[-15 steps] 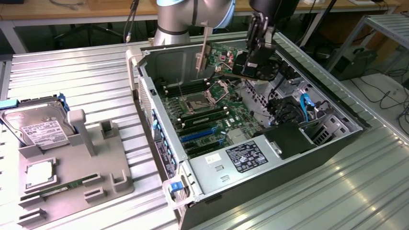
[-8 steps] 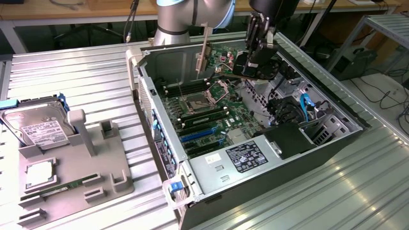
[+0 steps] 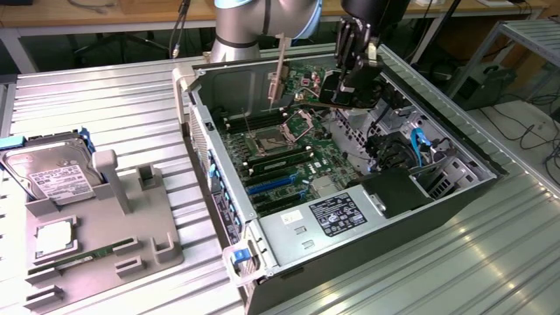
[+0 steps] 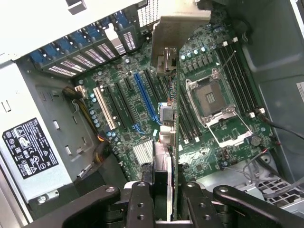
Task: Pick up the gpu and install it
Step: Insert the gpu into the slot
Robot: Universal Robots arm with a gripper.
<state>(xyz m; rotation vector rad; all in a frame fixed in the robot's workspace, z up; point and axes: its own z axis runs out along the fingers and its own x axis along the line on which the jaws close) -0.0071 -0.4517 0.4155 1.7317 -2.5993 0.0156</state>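
Your ribbed metal table (image 3: 114, 105) carries an open computer case (image 3: 197, 131) and, at the exterior view's left, a grey tray (image 3: 96, 252) holding a hard drive (image 3: 52, 174), a processor chip (image 3: 54, 239) and a memory stick (image 3: 83, 258). Over the case, the gripper (image 3: 355, 62) is clamped on the gpu (image 3: 337, 92), so you can count pickup as done and seating as not yet done

From the wrist, you see the gpu (image 4: 174, 118) edge-on in the gripper (image 4: 168, 194), above the motherboard (image 4: 123, 118) beside the long blue slot (image 4: 145, 97) and apparently in no slot
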